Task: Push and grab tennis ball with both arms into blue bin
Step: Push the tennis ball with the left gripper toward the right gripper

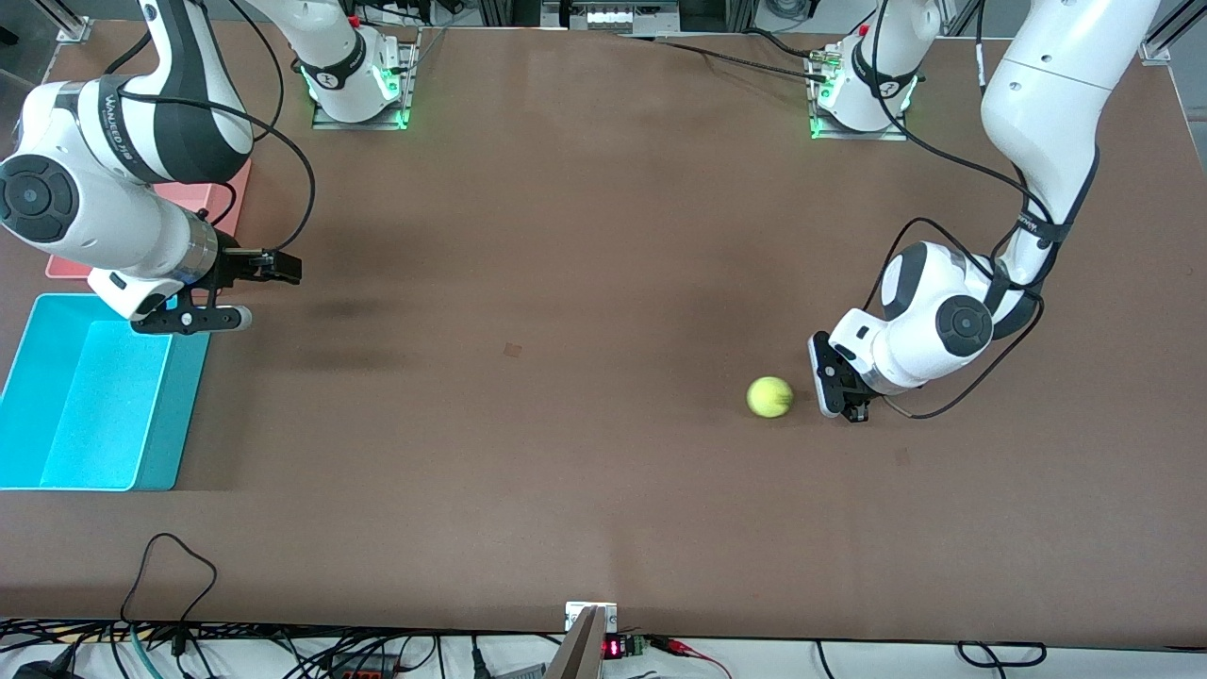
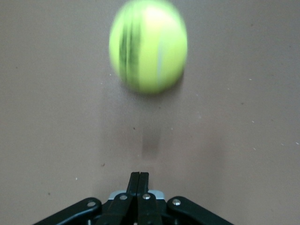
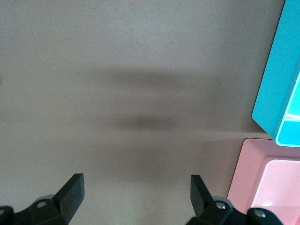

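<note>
Left tool [image 1: 842, 401] clenched, empty, beside tennis ball [image 1: 770, 397] (not touching), right tool [image 1: 247, 292] spread wide, empty

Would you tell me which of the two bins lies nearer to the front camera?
The blue bin lies nearer; the pink bin sits beside it, farther from the camera and partly hidden under the right arm.

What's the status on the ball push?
Left gripper shut beside tennis ball. Right gripper open near blue bin. Nothing between ball and bin.
</note>
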Controlling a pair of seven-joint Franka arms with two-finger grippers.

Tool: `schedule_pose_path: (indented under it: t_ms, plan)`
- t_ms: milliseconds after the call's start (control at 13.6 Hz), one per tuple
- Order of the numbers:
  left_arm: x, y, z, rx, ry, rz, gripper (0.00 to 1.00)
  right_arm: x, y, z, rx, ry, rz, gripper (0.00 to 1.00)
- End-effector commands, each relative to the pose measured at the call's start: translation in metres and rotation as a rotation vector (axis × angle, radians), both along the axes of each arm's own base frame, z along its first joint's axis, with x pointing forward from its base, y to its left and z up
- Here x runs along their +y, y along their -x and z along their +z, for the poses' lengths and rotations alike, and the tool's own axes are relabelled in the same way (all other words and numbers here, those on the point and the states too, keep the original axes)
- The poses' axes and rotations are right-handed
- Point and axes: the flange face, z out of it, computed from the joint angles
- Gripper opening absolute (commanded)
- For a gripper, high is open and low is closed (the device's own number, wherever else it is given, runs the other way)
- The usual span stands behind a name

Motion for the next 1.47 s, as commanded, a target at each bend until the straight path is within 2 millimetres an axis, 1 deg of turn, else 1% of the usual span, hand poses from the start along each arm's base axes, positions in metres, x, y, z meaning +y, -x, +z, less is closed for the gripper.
schedule_pose_path:
  t_ms: [0,74,147,368,441,588,735,809,882,1029,1176,1250,1397]
  plan:
    - [0.025,0.001,0.016,0.032,0.001,0.026,0.0,0.002,0.004,0.001,-0.001,-0.001,-0.001,1.0]
    - [0.03,0.003,0.021,0.049,-0.01,0.015,0.0,0.002,0.004,0.001,-0.004,-0.001,-0.001,1.0]
    - [0.041,0.002,0.03,0.055,-0.02,0.006,0.0,0.001,0.003,0.0,-0.004,-0.003,-0.003,1.0]
    - [0.08,-0.002,0.037,0.038,-0.027,-0.048,0.0,0.001,0.001,0.0,-0.008,-0.003,-0.005,1.0]
    - [0.094,-0.008,0.043,0.02,-0.025,-0.063,0.0,0.001,0.001,0.001,-0.01,-0.002,-0.003,1.0]
    - [0.099,-0.011,0.048,0.02,-0.026,-0.081,0.0,-0.001,0.0,0.002,-0.013,-0.002,-0.007,1.0]
    - [0.102,-0.016,0.057,0.026,-0.032,-0.08,0.0,-0.003,0.0,0.0,-0.011,-0.002,-0.01,1.0]
    - [0.106,-0.021,0.068,0.037,-0.034,-0.078,0.0,-0.004,-0.002,0.001,-0.016,-0.003,-0.012,1.0]
    - [0.109,-0.027,0.08,0.044,-0.038,-0.077,0.0,-0.003,-0.006,0.006,-0.031,-0.006,-0.003,1.0]
    - [0.112,-0.035,0.098,0.042,-0.08,-0.101,0.0,-0.008,-0.014,0.01,-0.043,-0.003,0.003,1.0]
    - [0.116,-0.039,0.107,0.042,-0.092,-0.101,0.0,-0.006,-0.021,0.005,-0.049,0.002,-0.002,1.0]
    - [0.117,-0.041,0.114,0.046,-0.094,-0.097,0.0,-0.006,-0.027,0.005,-0.088,0.0,-0.004,1.0]
    - [0.122,-0.047,0.134,0.056,-0.098,-0.086,0.0,-0.008,-0.038,-0.007,-0.13,-0.001,-0.01,1.0]
